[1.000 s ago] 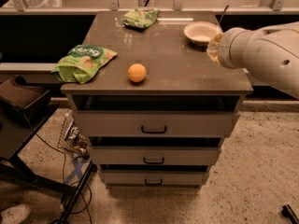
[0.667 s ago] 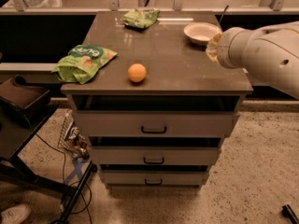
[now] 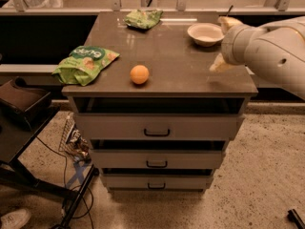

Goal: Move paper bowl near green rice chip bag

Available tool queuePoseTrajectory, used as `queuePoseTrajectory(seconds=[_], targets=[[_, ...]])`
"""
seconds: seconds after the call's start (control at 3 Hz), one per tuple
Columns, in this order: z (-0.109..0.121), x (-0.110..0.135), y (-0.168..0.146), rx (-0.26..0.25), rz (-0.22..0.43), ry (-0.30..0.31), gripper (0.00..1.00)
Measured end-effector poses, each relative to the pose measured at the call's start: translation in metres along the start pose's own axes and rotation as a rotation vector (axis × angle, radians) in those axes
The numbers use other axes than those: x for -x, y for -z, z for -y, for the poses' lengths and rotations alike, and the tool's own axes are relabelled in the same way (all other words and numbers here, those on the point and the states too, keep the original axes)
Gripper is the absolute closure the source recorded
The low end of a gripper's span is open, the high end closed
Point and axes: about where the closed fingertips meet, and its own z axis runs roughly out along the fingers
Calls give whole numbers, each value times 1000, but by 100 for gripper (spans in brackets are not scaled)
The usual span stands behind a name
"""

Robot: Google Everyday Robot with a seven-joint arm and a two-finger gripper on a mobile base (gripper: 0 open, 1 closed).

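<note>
Paper bowl (image 3: 205,34): set at bench's back right corner | green rice chip bag (image 3: 86,63): laid at left edge | gripper (image 3: 224,43): held over right edge, just beside bowl, fingers (image 3: 218,66) spread apart.

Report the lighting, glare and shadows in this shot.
Camera view: dim, warm light. A pale glare streak lies on the top, left of the bowl. The ball throws only a soft shadow. The end effector, just right of the bowl, is brightly lit. The gaps above the drawers are near black.
</note>
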Motion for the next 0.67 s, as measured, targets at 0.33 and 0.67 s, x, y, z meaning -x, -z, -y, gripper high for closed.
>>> queuePoseTrajectory(seconds=[0.33, 0.67], targets=[[18, -10, -41, -42, 4, 36, 0], [48, -29, -92, -111, -8, 56, 0]])
